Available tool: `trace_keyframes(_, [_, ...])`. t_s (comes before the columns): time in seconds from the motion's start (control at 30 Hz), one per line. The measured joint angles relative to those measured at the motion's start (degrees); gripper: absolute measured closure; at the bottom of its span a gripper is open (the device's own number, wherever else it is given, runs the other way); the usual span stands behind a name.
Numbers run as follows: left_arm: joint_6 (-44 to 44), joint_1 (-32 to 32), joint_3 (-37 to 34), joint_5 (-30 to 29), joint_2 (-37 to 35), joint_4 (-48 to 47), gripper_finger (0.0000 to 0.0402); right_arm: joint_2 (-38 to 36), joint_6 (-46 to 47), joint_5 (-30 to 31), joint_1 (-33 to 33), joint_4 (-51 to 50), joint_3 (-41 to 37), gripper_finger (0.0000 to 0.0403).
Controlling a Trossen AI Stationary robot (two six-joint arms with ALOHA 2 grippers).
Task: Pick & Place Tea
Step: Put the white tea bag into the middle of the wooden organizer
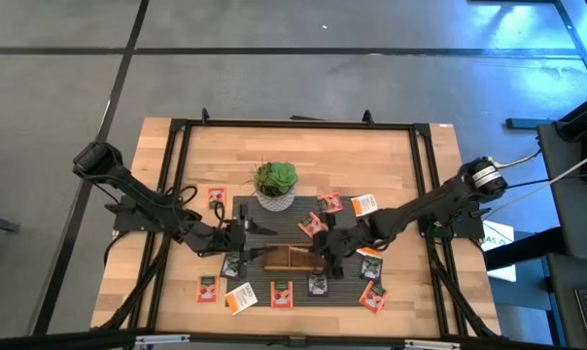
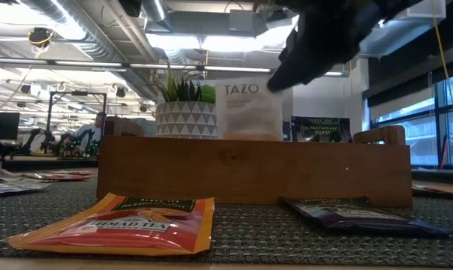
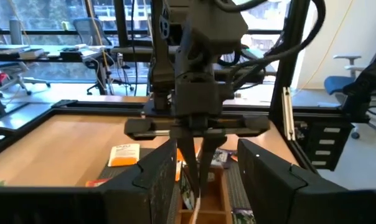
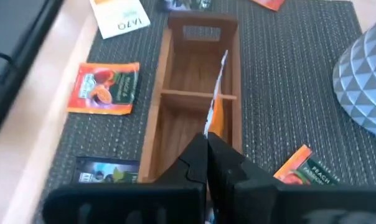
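Note:
A long wooden tray (image 1: 289, 258) lies on the dark mat near the table's front, below the plant pot (image 1: 274, 190). My right gripper (image 4: 206, 146) hangs over the tray, shut on a white-and-orange tea sachet (image 2: 247, 112). That sachet's lower part dips behind the tray's front wall (image 2: 249, 172). My left gripper (image 1: 237, 236) stands open and level at the tray's left end, nothing between its fingers. More tea sachets lie flat around the tray: an orange-red one (image 4: 107, 87), a white one (image 4: 119, 18) and a dark one (image 4: 107, 171). My right gripper pinches the sachet's upper edge (image 4: 208, 127) between its two fingers, near the top corner (image 2: 275, 79). The fingers slant down from the table's right. The sachet hangs upright below them, edge-on along the tray; whether its lower edge touches the tray's floor, I cannot tell.
The plant pot (image 2: 185, 116) stands just behind the tray. Loose sachets lie on the mat in front of the tray, an orange one (image 2: 121, 221) and a dark one (image 2: 361, 214). A black frame (image 1: 177, 126) runs round the table's edges.

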Motion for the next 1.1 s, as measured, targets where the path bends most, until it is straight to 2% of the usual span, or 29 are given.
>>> trace_keyframes(0.1, [-0.03, 0.00, 0.00, 0.59, 0.00, -0.41, 0.0238, 1.14, -1.53, 3.37, 0.06, 0.19, 0.00, 0.0398])
trace_keyframes(0.5, [-0.03, 0.00, 0.00, 1.26, 0.00, -1.22, 0.0237, 2.04, -5.40, 3.81, -0.25, -0.57, 0.00, 0.0387])
trace_keyframes(0.7, [-0.03, 0.02, 0.00, 1.17, 0.02, -4.18, 0.0238, 1.68, -7.00, 7.47, -0.28, -2.11, 0.00, 0.0347])
trace_keyframes(0.87, [-0.03, 0.02, 0.00, 1.09, 0.02, -4.96, 0.0235, 0.66, -6.65, 13.81, -0.50, -3.91, 0.02, 0.0308])
trace_keyframes(1.0, [-0.03, 0.02, 0.02, 0.92, 0.02, -6.22, 0.0238, -2.02, -7.18, 17.86, -0.63, -6.29, 0.02, 0.0293])
trace_keyframes(1.1, [-1.25, 0.13, 0.02, 0.73, 0.02, -8.32, 0.0239, -5.17, -7.23, 18.10, -0.89, -9.26, 0.02, 0.0291])
